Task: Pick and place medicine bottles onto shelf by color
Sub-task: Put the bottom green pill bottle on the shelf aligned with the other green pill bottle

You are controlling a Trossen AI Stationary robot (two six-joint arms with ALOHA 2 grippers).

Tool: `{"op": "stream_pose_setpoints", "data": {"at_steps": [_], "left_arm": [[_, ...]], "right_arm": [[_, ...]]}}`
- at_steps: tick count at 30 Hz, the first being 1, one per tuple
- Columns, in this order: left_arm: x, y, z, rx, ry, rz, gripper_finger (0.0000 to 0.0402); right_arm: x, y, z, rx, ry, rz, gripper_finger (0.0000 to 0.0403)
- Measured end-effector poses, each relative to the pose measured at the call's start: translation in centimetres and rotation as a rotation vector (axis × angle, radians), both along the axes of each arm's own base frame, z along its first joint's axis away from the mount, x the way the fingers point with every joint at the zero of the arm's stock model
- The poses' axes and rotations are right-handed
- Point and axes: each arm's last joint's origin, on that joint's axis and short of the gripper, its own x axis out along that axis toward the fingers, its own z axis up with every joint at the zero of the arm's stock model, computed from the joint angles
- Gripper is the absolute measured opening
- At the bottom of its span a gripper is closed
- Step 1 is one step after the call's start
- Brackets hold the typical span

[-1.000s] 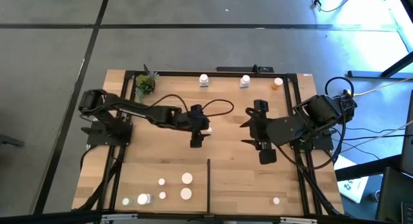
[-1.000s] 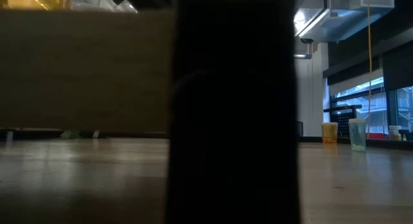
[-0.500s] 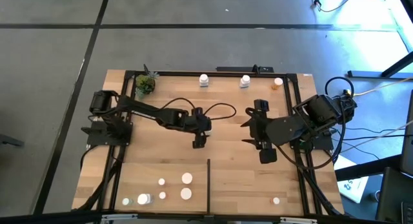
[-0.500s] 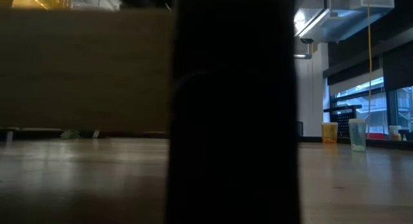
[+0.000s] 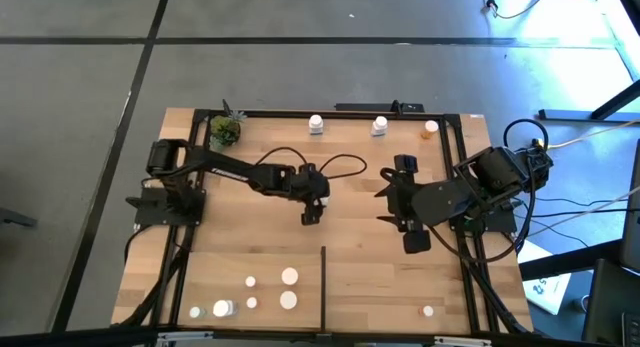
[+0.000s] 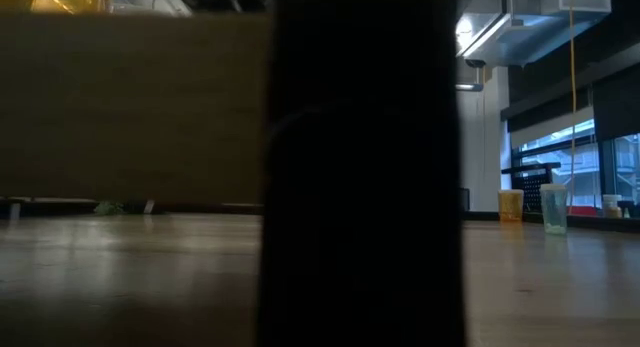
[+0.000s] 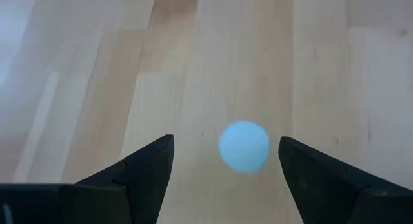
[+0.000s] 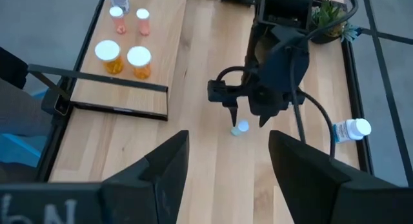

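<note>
Fingers of the left gripper [image 5: 311, 218] stand apart and point down at the table [image 5: 350, 247], with a small white-capped bottle [image 7: 244, 146] standing upright on the planks between them, touched by neither. From the right wrist view the same bottle [image 8: 241, 128] sits just under the spread tips of the left gripper [image 8: 248, 121]. Behind the gripper, the left arm [image 5: 240, 171] stretches nearly level from its base at the table's left edge toward the middle, a cable looping over its wrist.

Beside it, the right gripper [image 5: 383, 197] hangs over bare planks with its fingers apart and nothing between them; its arm [image 5: 460, 192] folds back to a base at the right edge.

Beyond the left gripper, along the far rim, stand two white bottles [image 5: 316, 123] [image 5: 379, 125] and an orange one [image 5: 430, 129], with a small potted plant [image 5: 224, 131] in the far-left corner. On the near side of the grippers, a group of white-capped bottles [image 5: 288, 277] stands left of the thin black divider strip [image 5: 323, 285], one pale bottle [image 5: 222, 308] standing at the near-left edge, and a single small bottle [image 5: 428, 310] stands right of the strip.

In the low view, a dark upright shape blocks the middle and shows neither gripper.
</note>
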Motion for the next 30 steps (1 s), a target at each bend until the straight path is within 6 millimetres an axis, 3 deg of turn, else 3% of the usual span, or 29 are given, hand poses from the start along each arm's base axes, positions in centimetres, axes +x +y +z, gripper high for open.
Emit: {"op": "stream_pose_setpoints", "data": {"at_steps": [13,22,30], "left_arm": [[0.1,0.8,-0.4,-0.054,0.004,-0.015,0.0273],[0.5,0.7,-1.9,-0.083,0.030,-0.048,0.0273],[0.9,0.7,-1.7,-0.075,-0.012,-0.054,0.0272]], "right_arm": [[0.0,0.0,0.0,-0.004,0.005,0.001,0.0215],[0.0,0.0,-0.1,-0.006,0.006,0.001,0.0215],[0.0,0.0,-0.1,-0.007,0.005,0.000,0.0215]]}}
